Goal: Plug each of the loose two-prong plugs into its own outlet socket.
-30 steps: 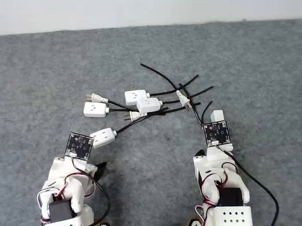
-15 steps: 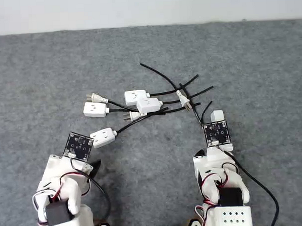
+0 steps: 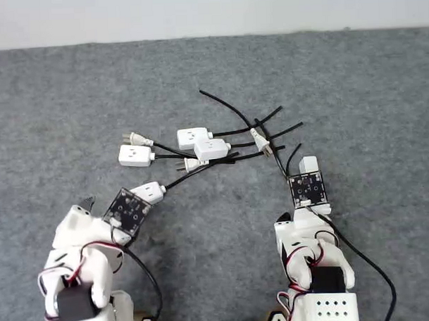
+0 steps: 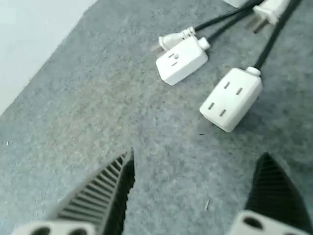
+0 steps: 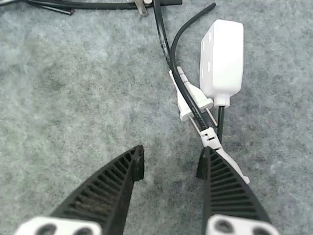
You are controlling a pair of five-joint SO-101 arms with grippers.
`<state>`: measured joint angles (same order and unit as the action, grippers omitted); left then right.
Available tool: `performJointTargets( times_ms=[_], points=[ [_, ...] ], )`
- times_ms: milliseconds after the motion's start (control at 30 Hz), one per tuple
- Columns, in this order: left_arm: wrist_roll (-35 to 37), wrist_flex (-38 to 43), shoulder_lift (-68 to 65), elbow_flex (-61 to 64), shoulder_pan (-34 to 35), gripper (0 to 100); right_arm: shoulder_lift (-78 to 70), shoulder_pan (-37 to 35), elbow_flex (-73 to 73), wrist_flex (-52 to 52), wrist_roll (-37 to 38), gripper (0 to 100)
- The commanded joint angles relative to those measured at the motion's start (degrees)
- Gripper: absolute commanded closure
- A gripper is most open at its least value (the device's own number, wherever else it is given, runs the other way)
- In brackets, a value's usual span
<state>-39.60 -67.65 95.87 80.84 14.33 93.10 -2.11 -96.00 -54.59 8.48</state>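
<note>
**Hovering open-handed at the edge of the cord tangle**

My landmark is the pair of sockets (image 3: 202, 143) lying together in the middle of the black cords (image 3: 234, 107). My left gripper (image 4: 190, 196) hangs low over the grey carpet (image 3: 381, 91), to my left of that pair and nearer to me, its jaws spread wide and holding nothing. Its wrist view shows the slotted face of the nearest socket (image 4: 231, 99) just past my fingertips, with a second socket (image 4: 182, 59) and a loose plug (image 4: 171, 40) just beside each other beyond. The high view adds that the nearest socket's cord runs back toward the pair.

My right gripper (image 5: 168, 186) sits to my right of the pair, jaws parted and empty. A white plug (image 5: 188, 103) lies against a cord just ahead of them, beside another socket (image 5: 222, 56). In the high view this socket is half covered by my wrist board (image 3: 308, 189).
</note>
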Motion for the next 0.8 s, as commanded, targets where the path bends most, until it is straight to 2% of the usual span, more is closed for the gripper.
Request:
performJointTargets(
  times_ms=[0,367,567,767],
  points=[
    [-1.23,3.60,-12.92,-9.80,-0.44,63,0.13,0.13,-0.97,-0.04,0.79,80.8],
    [-1.41,5.36,-54.15,-32.40,-10.29,63,0.13,0.13,-0.97,-0.13,0.79,80.8],
    [-1.41,11.69,-73.85,-39.52,-10.55,63,0.13,0.13,-0.97,-0.13,0.88,80.8],
    [-3.34,14.42,-90.20,-46.11,-10.29,63,0.13,0.13,-0.97,-0.13,0.88,80.8]
  ],
)
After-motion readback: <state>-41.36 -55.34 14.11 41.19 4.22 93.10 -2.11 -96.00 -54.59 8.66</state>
